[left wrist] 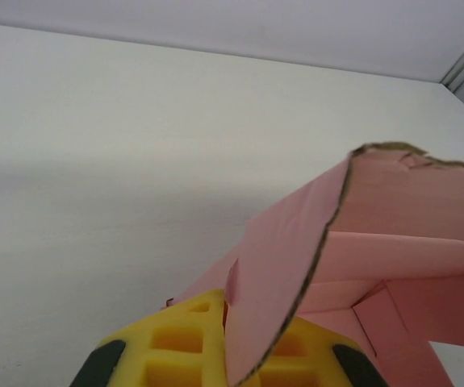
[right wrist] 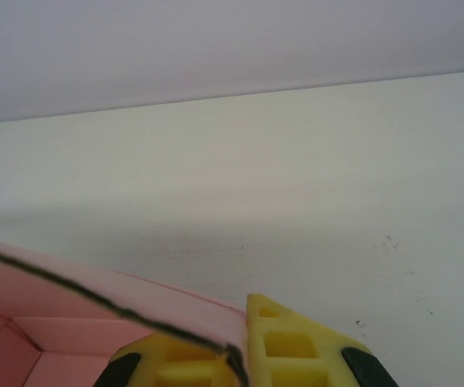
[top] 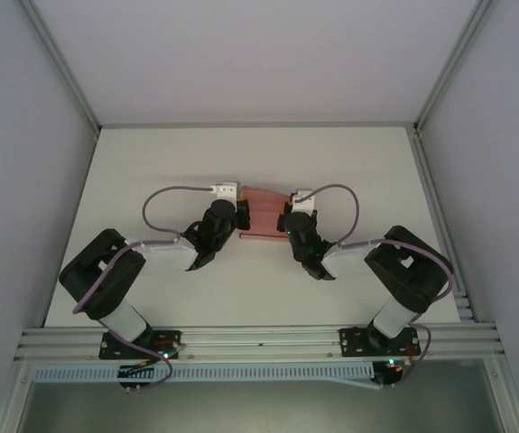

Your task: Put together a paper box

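The pink paper box (top: 263, 216) lies partly folded near the middle of the white table, between my two grippers. My left gripper (top: 234, 215) is shut on its left side. In the left wrist view a curved pink flap (left wrist: 296, 274) stands pinched between the yellow fingers (left wrist: 179, 343), with folded panels of the paper box (left wrist: 409, 266) rising to the right. My right gripper (top: 288, 218) is shut on the right side. In the right wrist view a dark-edged wall of the paper box (right wrist: 159, 310) runs into the gap beside the yellow fingers (right wrist: 296, 347).
The white table (top: 151, 171) stretches beyond and to both sides of the box. Grey walls and metal frame posts (top: 60, 68) close it in on the left, right and back. An aluminium rail (top: 259, 341) holding both arm bases runs along the near edge.
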